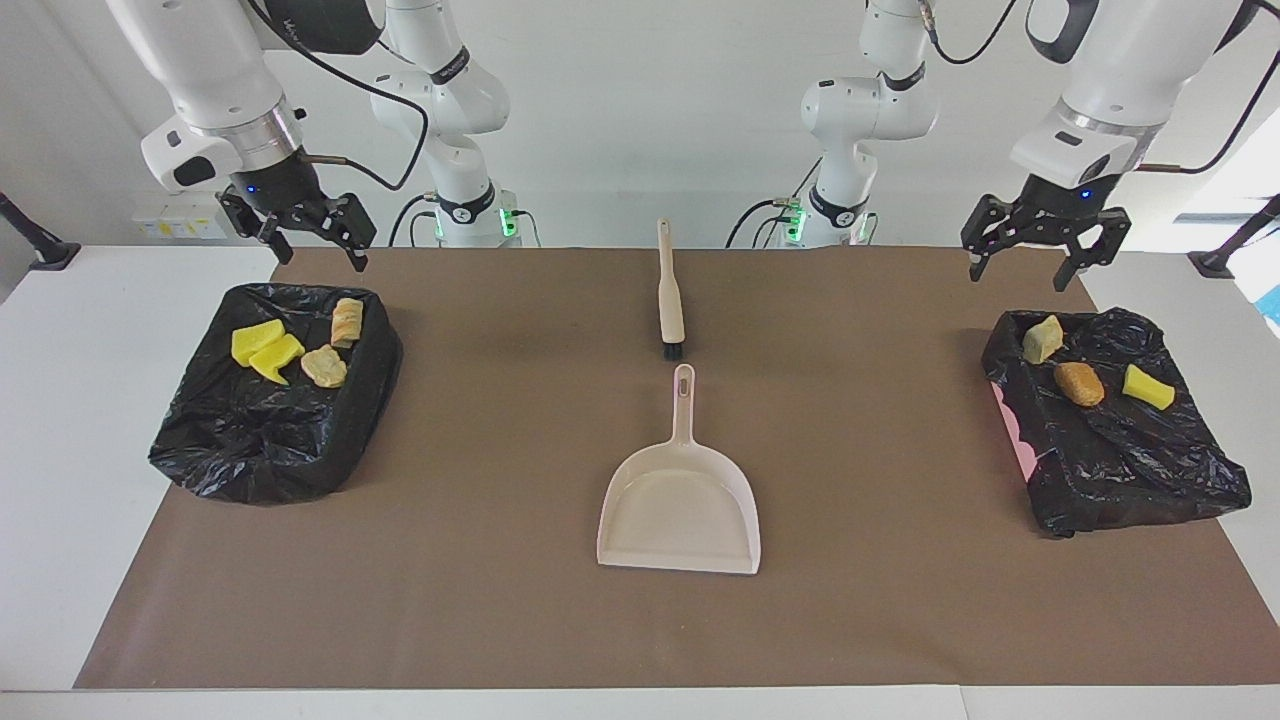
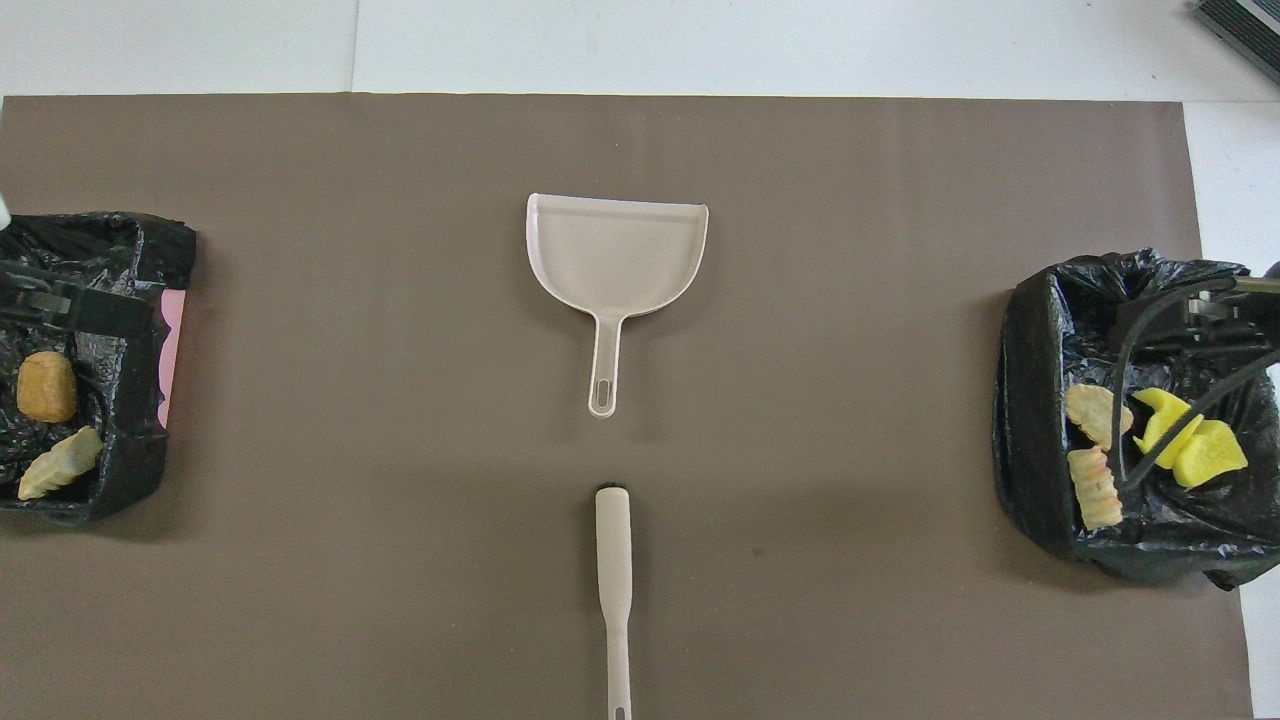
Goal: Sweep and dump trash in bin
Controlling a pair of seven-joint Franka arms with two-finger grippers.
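Note:
The trash lies in two black-bag-lined bins. The bin (image 1: pixel 250 455) at the right arm's end holds two yellow sponge pieces (image 1: pixel 265 348) and two tan chunks (image 1: pixel 325 367). It also shows in the overhead view (image 2: pixel 1030 400). The bin (image 1: pixel 1130 480) at the left arm's end holds a tan chunk (image 1: pixel 1042 340), a brown lump (image 1: pixel 1079 384) and a yellow sponge piece (image 1: pixel 1148 387). My right gripper (image 1: pixel 312 255) is open and empty over its bin's edge nearest the robots. My left gripper (image 1: pixel 1020 272) is open and empty, raised beside its bin.
A beige dustpan (image 1: pixel 680 505) lies mid-table, its handle toward the robots. A beige brush (image 1: pixel 670 295) lies nearer to the robots, bristles toward the dustpan handle. A brown mat (image 1: pixel 500 560) covers the table. A pink bin wall (image 1: pixel 1018 440) shows under the bag.

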